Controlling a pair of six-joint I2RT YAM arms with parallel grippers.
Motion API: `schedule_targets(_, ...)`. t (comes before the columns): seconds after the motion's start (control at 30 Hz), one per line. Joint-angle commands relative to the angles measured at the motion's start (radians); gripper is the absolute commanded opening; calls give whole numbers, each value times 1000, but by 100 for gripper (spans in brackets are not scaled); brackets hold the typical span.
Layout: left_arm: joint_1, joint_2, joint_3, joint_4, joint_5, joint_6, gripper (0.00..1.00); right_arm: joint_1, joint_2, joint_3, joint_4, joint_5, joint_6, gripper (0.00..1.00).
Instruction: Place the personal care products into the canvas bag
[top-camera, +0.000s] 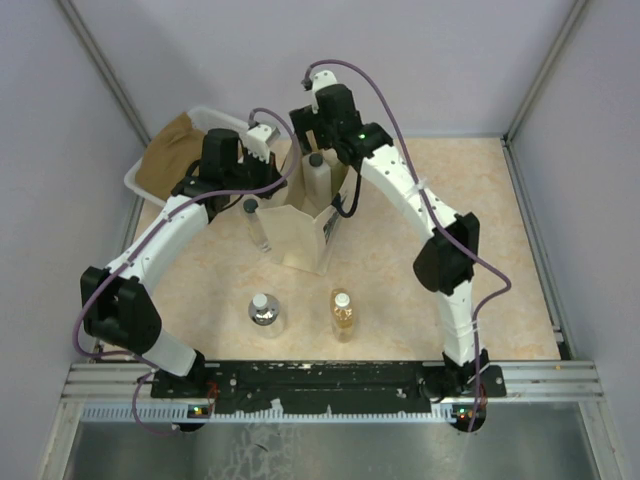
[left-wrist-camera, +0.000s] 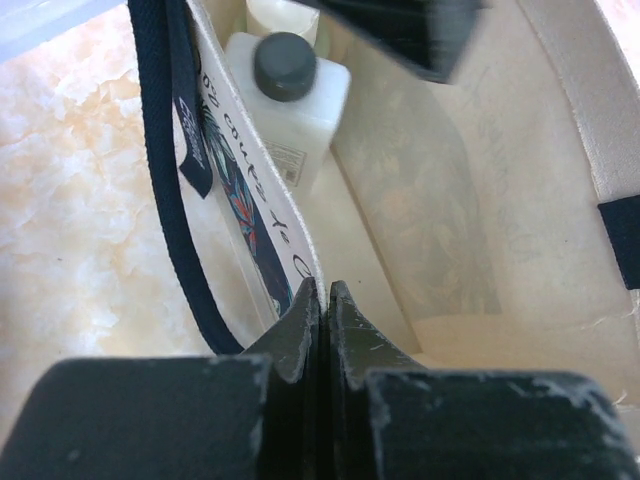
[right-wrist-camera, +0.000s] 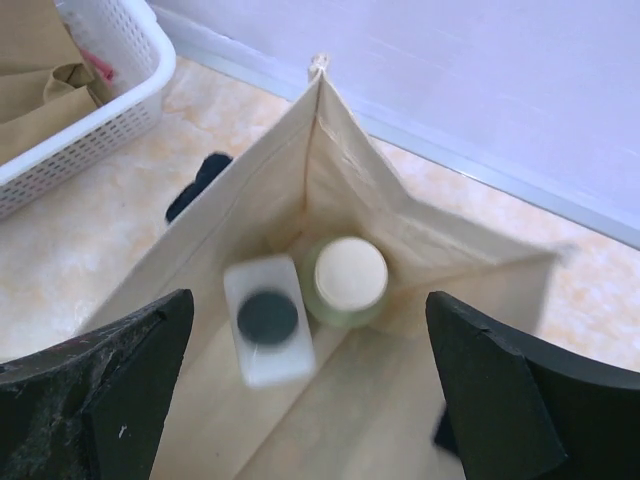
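Right tool wide open over the canvas bag mouth. Directly below it, inside the bag: square whitish bottle and olive-green bottle with cream cap, side by side. Left tool pinched closed on the bag rim. Slim clear bottle stands just beside the left tool, outside the bag. Silvery bottle and amber bottle upright on desk, well apart from both tools.

canvas bag: matt beige woven cloth, softly creased. square bottle, smooth milky plastic, dull black cap. silvery bottle gleams like metal, amber bottle glossy, see-through. basket, white plastic lattice. table, smooth marbled sheen.
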Motion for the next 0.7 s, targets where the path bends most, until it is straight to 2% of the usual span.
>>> schedule_targets(0.0, 4, -21, 3, 12, 14, -3, 0, 49, -227, -117, 27, 127, -35, 99)
schedule_targets(0.1, 6, -24, 0, 9, 6, 0, 0, 70, -383, -285, 5, 169, 2, 99)
schedule_targets(0.3, 7, -15, 5, 0, -4, 7, 0, 127, -714, -610, -64, 134, 98, 99)
schedule_targets(0.47, 9, -3, 11, -2, 6, 10, 0, 217, -847, -753, -210, 101, 186, 99)
schedule_targets(0.67, 11, 15, 22, -2, 11, 9, 0, 341, -965, -913, -286, 37, 333, 99)
